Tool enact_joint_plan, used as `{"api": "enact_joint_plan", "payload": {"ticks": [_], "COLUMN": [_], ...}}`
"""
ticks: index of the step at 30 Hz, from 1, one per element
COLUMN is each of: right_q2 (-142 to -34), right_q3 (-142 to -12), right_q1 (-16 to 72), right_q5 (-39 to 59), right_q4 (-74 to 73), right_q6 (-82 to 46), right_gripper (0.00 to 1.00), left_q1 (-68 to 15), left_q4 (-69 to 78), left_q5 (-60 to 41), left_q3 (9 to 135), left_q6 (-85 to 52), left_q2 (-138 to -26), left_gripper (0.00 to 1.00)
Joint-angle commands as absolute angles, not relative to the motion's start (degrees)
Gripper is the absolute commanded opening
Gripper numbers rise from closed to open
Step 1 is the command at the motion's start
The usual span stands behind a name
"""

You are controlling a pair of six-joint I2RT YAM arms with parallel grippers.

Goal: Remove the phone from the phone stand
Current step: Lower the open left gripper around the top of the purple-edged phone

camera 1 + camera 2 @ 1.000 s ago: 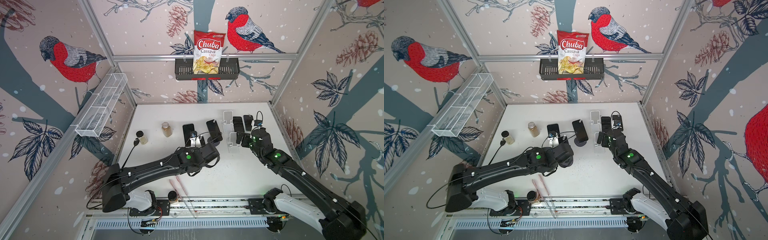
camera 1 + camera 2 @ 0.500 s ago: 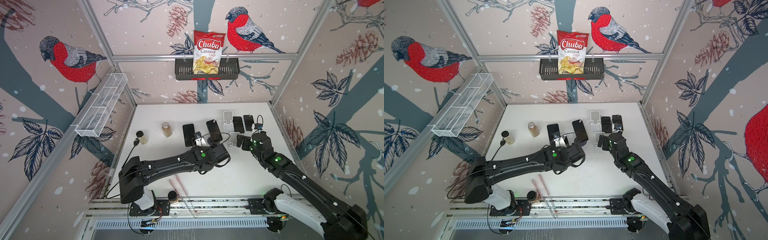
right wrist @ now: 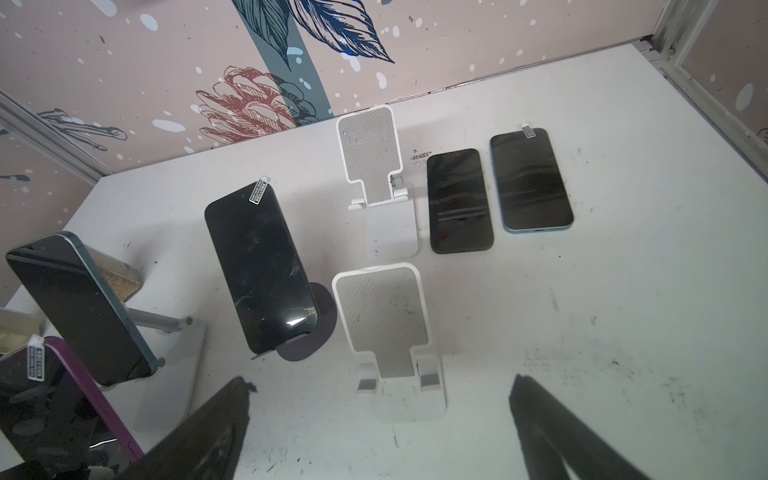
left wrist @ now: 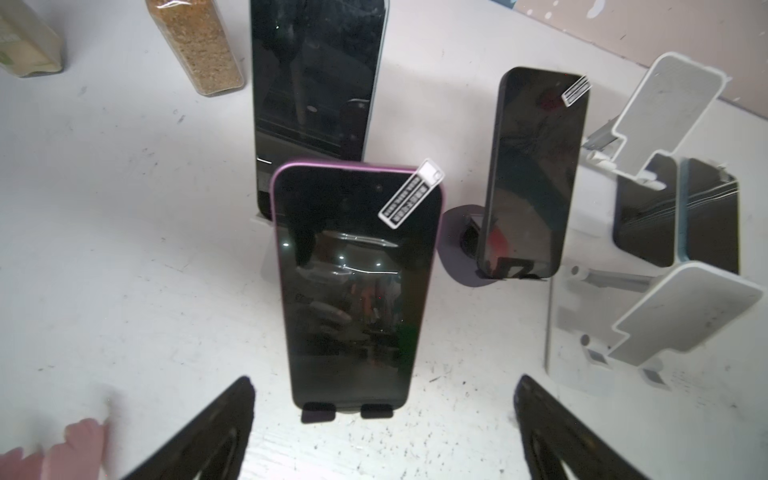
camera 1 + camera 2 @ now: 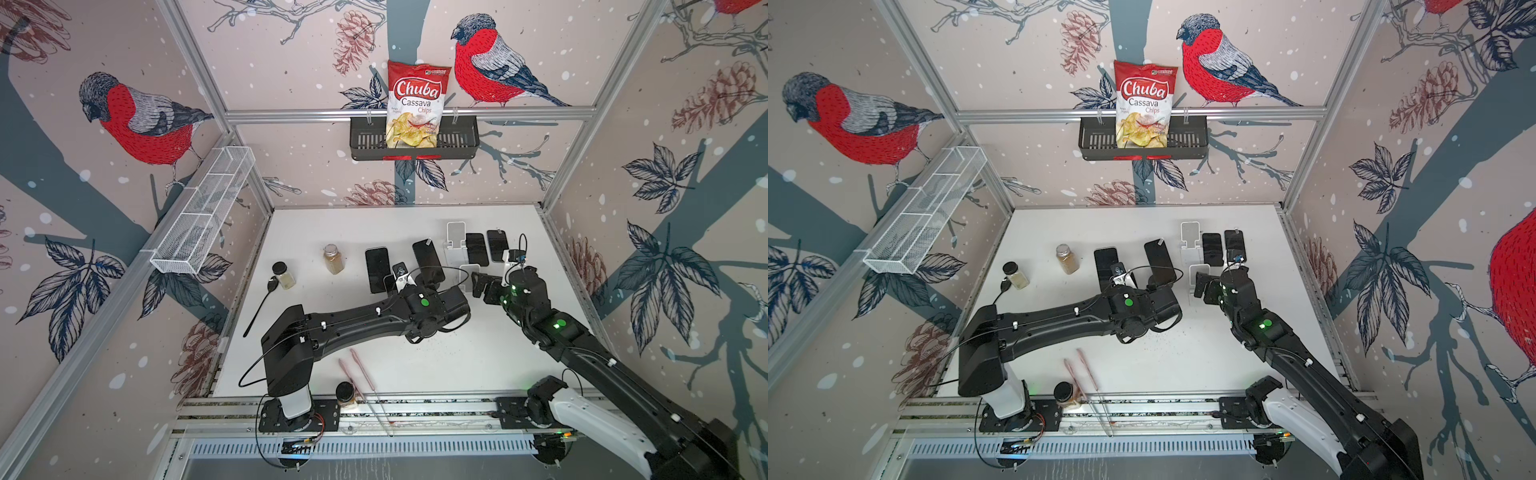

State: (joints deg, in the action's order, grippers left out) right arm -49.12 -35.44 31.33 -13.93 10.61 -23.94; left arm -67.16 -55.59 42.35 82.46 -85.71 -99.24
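I see the black phone in a purple case (image 4: 357, 282) leaning upright on its small phone stand (image 4: 318, 412), near the middle of the white table (image 5: 436, 365). The jaws of my left arm (image 5: 357, 320) are spread wide. The phone is just ahead, between them, not touching. At 3 o'clock from the phone, the jaws of my right arm (image 5: 573, 336) are spread wide too, holding nothing, above a white flat-backed phone stand (image 3: 382, 320).

Chips bag (image 5: 417, 99) upright in black wall basket (image 5: 459, 143)
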Motion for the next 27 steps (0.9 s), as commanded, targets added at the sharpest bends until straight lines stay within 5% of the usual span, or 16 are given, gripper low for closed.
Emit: {"api": "enact_joint_plan", "payload": {"ticks": [1,27], "right_q2": [-48.6,-52.1], "right_q3": [-35.3,-35.0], "right_q1": [31.3,31.2], "right_q5": [-13.0,-10.8], "right_q4": [8.6,6.7], "right_q6": [-23.7,-23.5], "right_gripper": [0.99,0.99], "left_q1": [-66.4,-60.8], "left_q4": [-58.8,-40.6], "left_q5": [42.1,39.0], "left_q3": [81.8,74.7], "left_q6": [-85.7,-68.9], "left_q2": [-99.2,-96.5], "left_gripper": [0.96,0.96]}}
